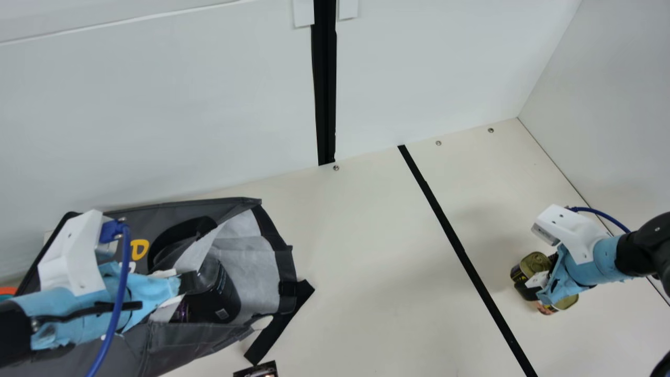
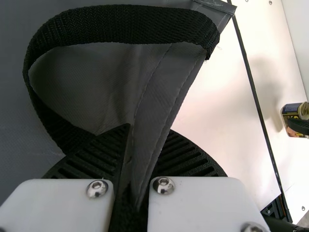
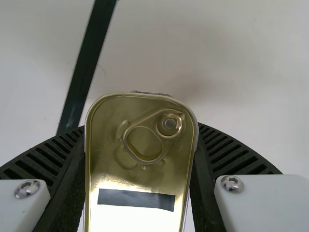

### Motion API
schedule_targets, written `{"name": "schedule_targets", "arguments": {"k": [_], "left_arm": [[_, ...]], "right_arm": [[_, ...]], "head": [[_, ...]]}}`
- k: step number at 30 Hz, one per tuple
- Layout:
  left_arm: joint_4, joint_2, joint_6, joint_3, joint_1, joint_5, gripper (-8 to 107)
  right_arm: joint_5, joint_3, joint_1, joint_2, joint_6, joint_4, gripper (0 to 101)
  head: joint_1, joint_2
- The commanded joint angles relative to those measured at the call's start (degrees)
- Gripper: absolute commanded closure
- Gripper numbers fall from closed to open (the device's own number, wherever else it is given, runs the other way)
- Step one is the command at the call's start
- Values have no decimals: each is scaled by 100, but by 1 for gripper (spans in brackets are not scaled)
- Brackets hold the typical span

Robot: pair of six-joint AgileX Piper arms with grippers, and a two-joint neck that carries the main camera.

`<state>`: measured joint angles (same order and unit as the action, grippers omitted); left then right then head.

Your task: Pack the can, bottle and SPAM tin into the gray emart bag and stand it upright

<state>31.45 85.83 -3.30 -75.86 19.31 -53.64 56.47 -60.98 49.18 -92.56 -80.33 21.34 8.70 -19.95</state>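
One orange-and-teal thing [image 1: 7, 291], cut off by the main view's edge, peeks out between 8 and 9 o'clock. Next to it, toward 8 o'clock, the gray emart bag [image 1: 152, 212] lies on its side on the cream surface [image 1: 366, 251], its pale-lined mouth turned to 3 o'clock. The left pincer [image 1: 191, 281] is there as well, closed on a fold of the bag's gray fabric, with a black handle loop [image 2: 120, 25] arching just beside it in the left wrist view. Inside the mouth rests a dark container [image 1: 219, 301] with a small square label (whether it is the can or the bottle, one cannot tell). From the lower corner of the mouth a black strap [image 1: 280, 324] reaches out over the surface. Near 7 o'clock a small dark object [image 1: 257, 369] is cut by the bottom edge. A black strip [image 1: 455, 241] slants across the surface from 2 o'clock to between 4 and 5. Beyond it, toward 4 o'clock, the right pincer [image 1: 540, 275] holds the SPAM tin [image 1: 535, 261] snugly between its ribbed fingers [image 3: 55, 152]; the right wrist view shows the gold end with its pull ring [image 3: 145, 145].
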Motion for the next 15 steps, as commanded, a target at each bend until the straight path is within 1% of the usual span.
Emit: {"name": "schedule_targets", "arguments": {"k": [1, 8, 15], "left_arm": [[0, 0, 0, 0, 0, 0, 107], [0, 0, 0, 0, 0, 0, 107], [0, 0, 0, 0, 0, 0, 107]], "right_arm": [[23, 10, -54, 55, 30, 18, 101], [94, 18, -355, 293, 254, -28, 101], [96, 34, -805, 524, 606, -150, 101]], "head": [[130, -5], [130, -5], [130, -5]]}}
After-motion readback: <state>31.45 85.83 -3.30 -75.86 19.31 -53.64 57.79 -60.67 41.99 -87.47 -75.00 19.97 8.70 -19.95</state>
